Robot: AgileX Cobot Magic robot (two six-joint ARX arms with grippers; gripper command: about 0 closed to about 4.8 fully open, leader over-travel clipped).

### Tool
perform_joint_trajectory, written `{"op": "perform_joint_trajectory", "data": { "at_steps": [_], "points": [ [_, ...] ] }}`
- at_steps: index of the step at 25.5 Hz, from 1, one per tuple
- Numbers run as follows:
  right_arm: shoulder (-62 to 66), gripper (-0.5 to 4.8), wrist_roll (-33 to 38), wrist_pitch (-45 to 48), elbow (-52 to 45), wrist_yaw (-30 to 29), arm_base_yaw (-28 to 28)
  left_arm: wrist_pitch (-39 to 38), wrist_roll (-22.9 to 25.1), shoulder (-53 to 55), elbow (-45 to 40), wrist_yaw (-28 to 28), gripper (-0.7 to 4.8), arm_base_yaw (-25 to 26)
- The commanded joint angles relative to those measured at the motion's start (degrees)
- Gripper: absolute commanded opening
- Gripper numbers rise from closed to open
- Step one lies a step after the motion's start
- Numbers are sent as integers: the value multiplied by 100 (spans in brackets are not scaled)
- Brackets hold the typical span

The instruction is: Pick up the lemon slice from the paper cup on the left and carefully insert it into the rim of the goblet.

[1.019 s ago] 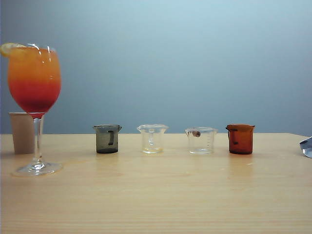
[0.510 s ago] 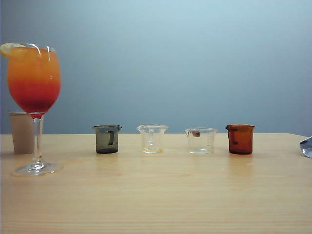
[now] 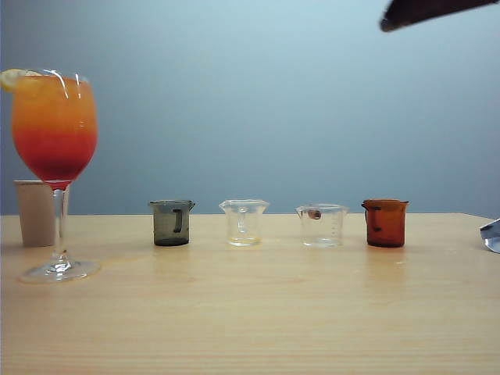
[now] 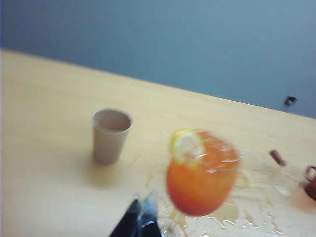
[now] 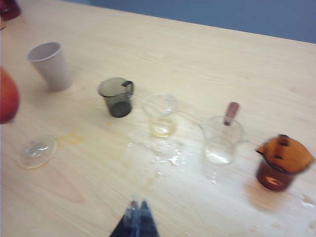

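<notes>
One lemon slice (image 3: pixel 11 78) is seen seated on the rim of one goblet (image 3: pixel 55 129) at the desk's (image 3: pixel 258 312) far left, with one paper cup (image 3: pixel 34 212) just behind. Four small beakers follow: grey (image 3: pixel 172 223), two clear (image 3: pixel 244 223) (image 3: pixel 322 225), amber (image 3: pixel 384 223). The left hand (image 4: pixel 140 219) is held closed and empty near the goblet; the right hand (image 5: pixel 137 217), closed and empty, is held above the desk.

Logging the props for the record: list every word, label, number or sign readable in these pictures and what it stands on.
No readable text anywhere.
Clear beaker: faint graduation marks, too small to read.
Grey beaker: faint graduation marks, unreadable.
Paper cup, goblet, amber beaker: no print visible.
</notes>
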Motion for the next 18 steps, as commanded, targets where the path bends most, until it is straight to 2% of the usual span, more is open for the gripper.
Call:
{"op": "perform_joint_trajectory", "data": {
  "at_steps": [1,7,12,14,18],
  "points": [
    [-238,-5,197,251,-271,7,-179,315,-341,-13,-345,-387,-5,-2],
    [-459,-5,286,599,-848,9,-409,1567,-280,-15,-1233,-450,-5,-2],
    [-479,-5,264,1069,-1191,57,-411,1738,-7,-13,-1469,-490,-5,-2],
    [-496,-5,20,1495,-1486,175,-437,1821,109,-13,-1661,-496,-5,-2],
    [-490,-5,-15,1880,-1878,173,-461,2083,107,-13,-2061,-514,-5,-2]
  ]
}}
